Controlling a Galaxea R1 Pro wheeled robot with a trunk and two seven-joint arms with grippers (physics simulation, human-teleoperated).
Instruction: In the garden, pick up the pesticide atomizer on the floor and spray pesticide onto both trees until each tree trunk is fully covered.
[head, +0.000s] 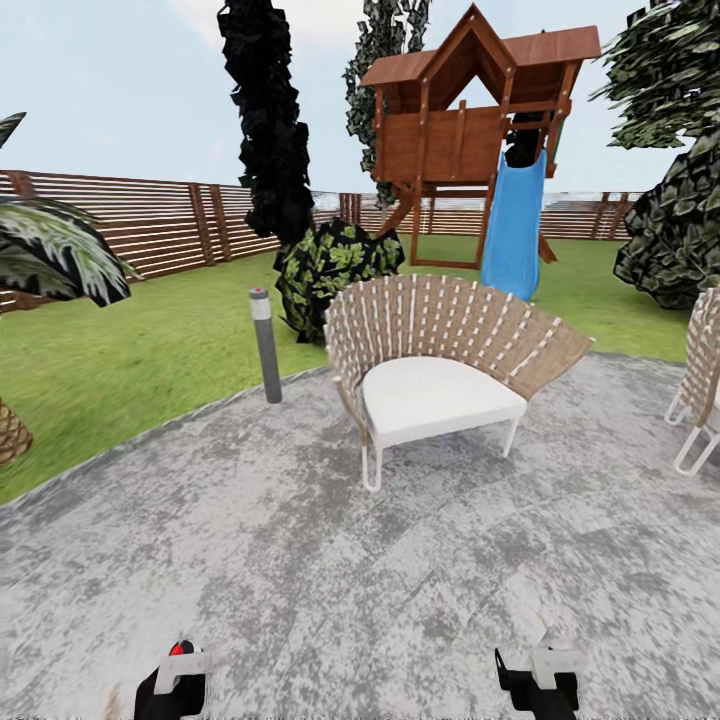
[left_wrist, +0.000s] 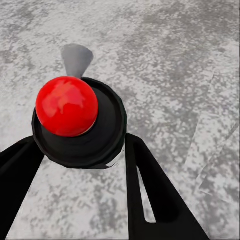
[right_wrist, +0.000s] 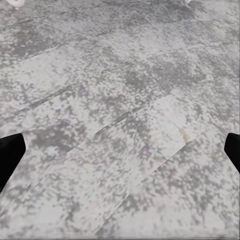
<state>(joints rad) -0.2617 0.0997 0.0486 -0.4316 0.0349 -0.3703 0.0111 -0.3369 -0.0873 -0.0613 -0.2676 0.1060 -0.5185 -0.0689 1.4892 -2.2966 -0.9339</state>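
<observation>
The pesticide atomizer (left_wrist: 67, 105) has a round red top on a black cap, with a grey nozzle pointing away from the camera. My left gripper (left_wrist: 80, 146) is shut on it, a black finger (left_wrist: 150, 190) on either side of the cap. In the head view the atomizer's red top (head: 180, 649) peeks above the left gripper (head: 178, 685) at the bottom edge. My right gripper (head: 540, 682) hangs open over the grey paving (right_wrist: 120, 125), its fingertips (right_wrist: 10, 155) far apart with nothing between them. The palm's trunk is in view at the left edge.
A woven chair (head: 440, 350) with a white cushion stands on the slabs ahead, a second chair (head: 700, 380) at the right edge. A grey bollard lamp (head: 266, 345), a bush (head: 330, 265), dark conifers (head: 265, 120), a playhouse with a blue slide (head: 515, 225), a palm (head: 40, 260) and the slat fence (head: 150, 225) surround the lawn.
</observation>
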